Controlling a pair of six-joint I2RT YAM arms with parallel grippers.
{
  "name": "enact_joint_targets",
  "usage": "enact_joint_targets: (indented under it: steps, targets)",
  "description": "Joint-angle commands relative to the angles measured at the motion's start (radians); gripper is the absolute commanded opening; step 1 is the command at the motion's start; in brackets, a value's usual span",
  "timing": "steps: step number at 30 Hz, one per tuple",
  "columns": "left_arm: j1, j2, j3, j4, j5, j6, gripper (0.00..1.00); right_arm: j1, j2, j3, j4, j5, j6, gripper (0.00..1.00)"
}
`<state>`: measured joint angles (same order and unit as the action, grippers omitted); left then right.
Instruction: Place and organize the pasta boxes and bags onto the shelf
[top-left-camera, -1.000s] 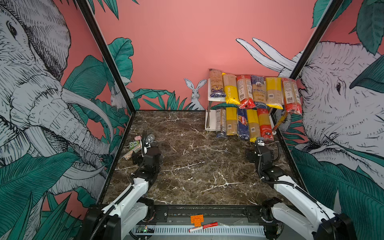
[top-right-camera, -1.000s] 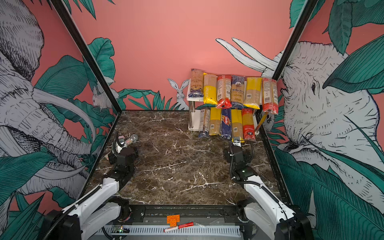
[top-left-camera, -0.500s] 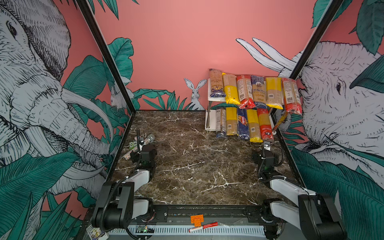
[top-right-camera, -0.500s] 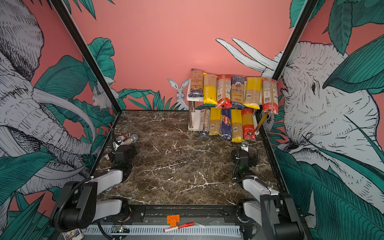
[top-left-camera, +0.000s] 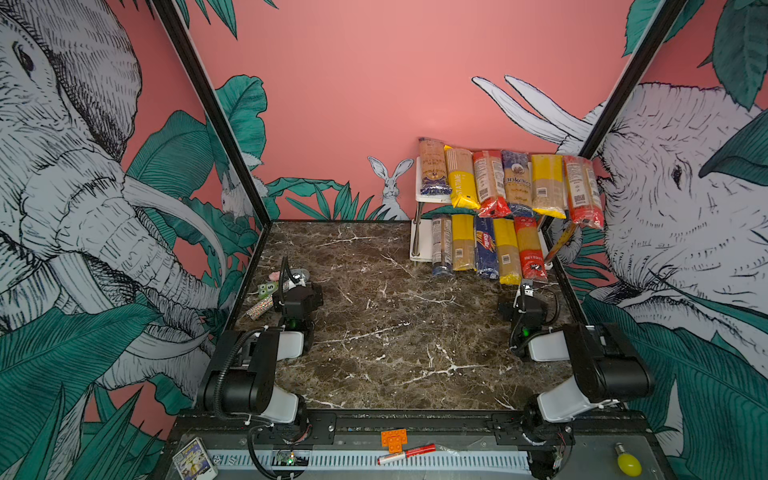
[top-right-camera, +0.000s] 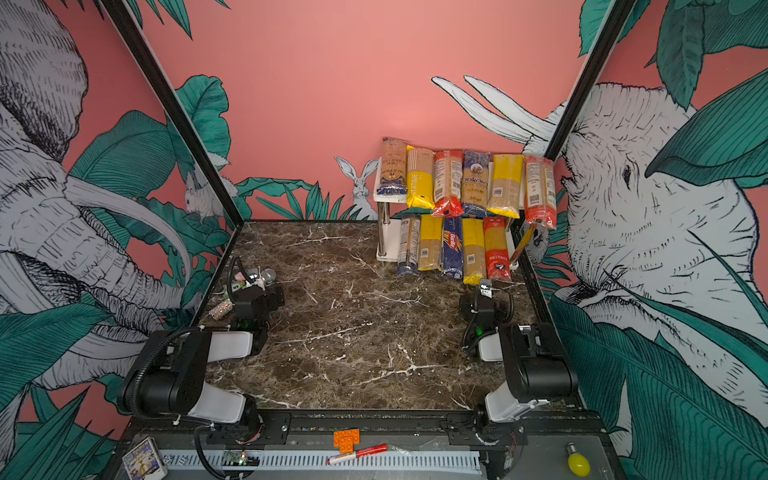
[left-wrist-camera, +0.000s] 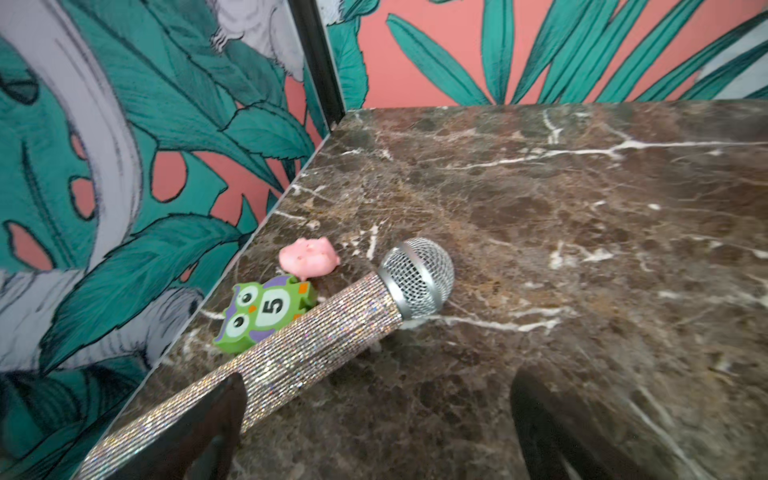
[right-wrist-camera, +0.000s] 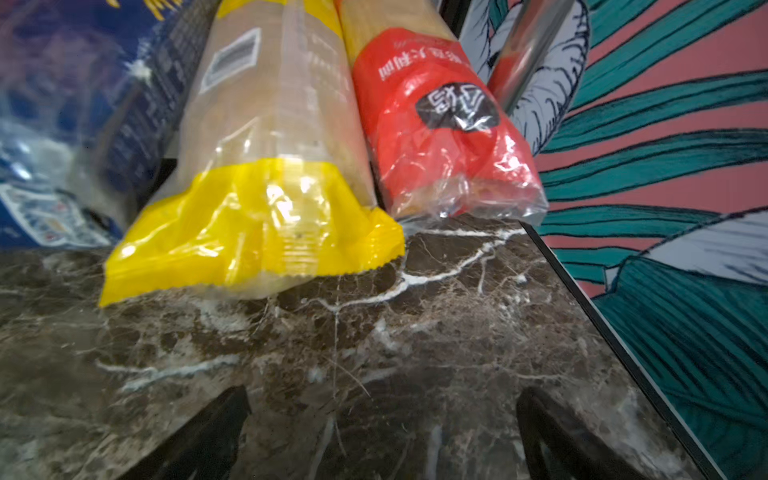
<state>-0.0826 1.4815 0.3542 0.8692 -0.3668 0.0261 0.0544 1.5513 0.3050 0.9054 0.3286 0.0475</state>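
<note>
Brown marbled desk (top-left-camera: 395, 332), pink jungle-mural walls (top-left-camera: 353, 83). Pasta packs (top-left-camera: 490, 183) on both tiers of shelf (top-left-camera: 423, 249) at one o'clock. Left end effector (left-wrist-camera: 376, 386), right end effector (right-wrist-camera: 382, 399) spread wide, empty, at nine and three.

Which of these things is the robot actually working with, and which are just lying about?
Part of the job: pasta packs, shelf.

Just lying about: microphone, owl piece, pink toy, marker, orange brick, yellow bulb, card box.
</note>
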Motion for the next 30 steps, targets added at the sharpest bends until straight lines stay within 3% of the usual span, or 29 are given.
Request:
enact_joint_targets:
  steps: [1,2,4,6,8,10,30]
  targets:
    - [-0.007,0.071,-0.033,0.171,0.11,0.071,1.0,-0.008,0.004,0.059,0.068,-0.078,-0.018,0.99]
    - [-0.009,0.105,-0.025,0.226,0.108,0.09,1.0,-0.009,-0.007,0.069,0.023,-0.08,-0.017,0.99]
    - [-0.014,0.058,0.031,0.025,0.133,0.08,1.0,-0.011,0.0,0.066,0.043,-0.088,-0.015,0.99]
    - [-0.007,0.097,0.036,0.091,0.153,0.09,0.99,-0.015,-0.006,0.07,0.024,-0.093,-0.011,0.99]
    - [0.007,0.065,0.057,-0.01,0.187,0.071,0.99,-0.018,0.0,0.069,0.04,-0.101,-0.011,0.99]
    - [0.014,0.089,0.047,0.051,0.196,0.076,0.99,-0.019,-0.002,0.071,0.033,-0.102,-0.01,0.99]
    - [0.014,0.069,0.047,0.014,0.195,0.074,1.0,-0.018,-0.005,0.063,0.05,-0.103,-0.017,0.99]
